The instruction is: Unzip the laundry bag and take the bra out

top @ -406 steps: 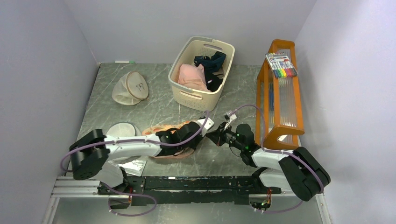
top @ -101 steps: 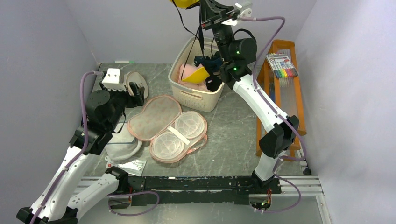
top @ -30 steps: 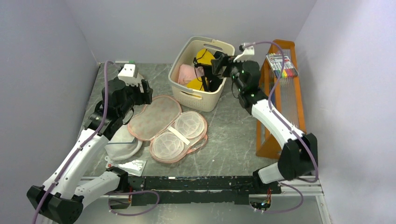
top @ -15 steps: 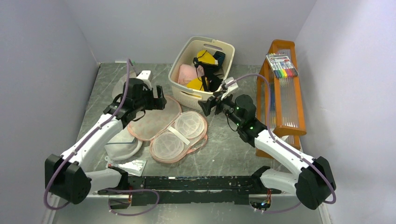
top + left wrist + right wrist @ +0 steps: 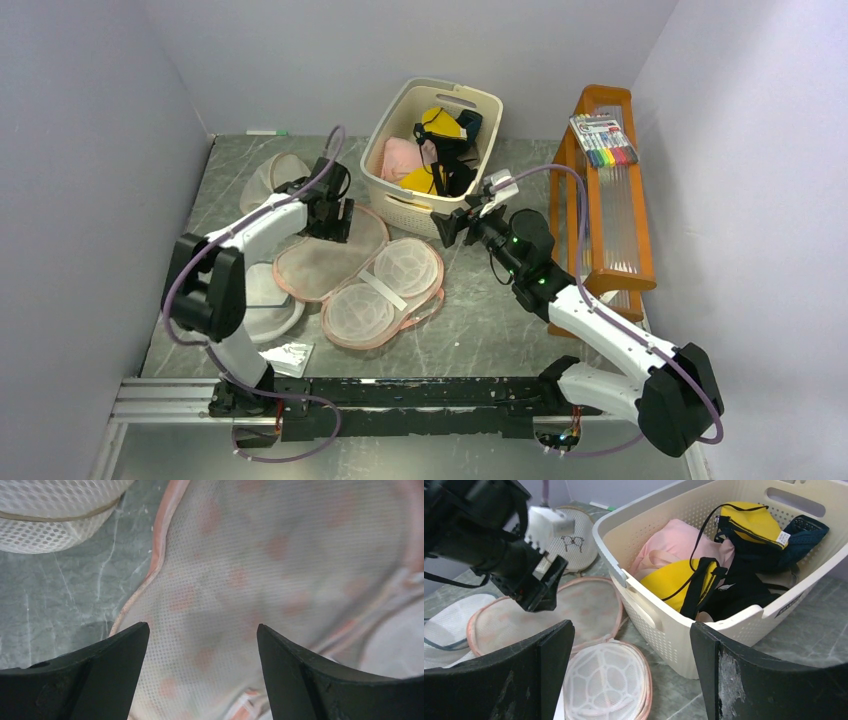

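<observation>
The peach-pink laundry bag (image 5: pixel 325 258) lies unzipped and spread flat, its white mesh cup half (image 5: pixel 385 290) beside the lid. No garment shows in either half. The yellow bra (image 5: pixel 438 122) with black straps lies in the cream basket (image 5: pixel 410 210), on top of other clothes. My left gripper (image 5: pixel 330 218) hangs open just above the bag's lid (image 5: pixel 280 570), nothing between its fingers. My right gripper (image 5: pixel 450 226) is open and empty, raised in front of the basket's near wall (image 5: pixel 664 615). It faces the bra (image 5: pixel 674 577) and the bag (image 5: pixel 584 600).
A beige round bag (image 5: pixel 272 176) lies at the back left and a white mesh bag (image 5: pixel 258 300) left of the laundry bag. A plastic packet (image 5: pixel 284 355) lies near the front edge. An orange rack (image 5: pixel 600 200) carrying markers (image 5: pixel 603 138) stands on the right. Pink (image 5: pixel 405 158) and navy (image 5: pixel 468 122) garments share the basket.
The right gripper has drawn back from the basket and come down in front of it, leaving the bra inside. The left gripper has swung right and down over the bag's lid.
</observation>
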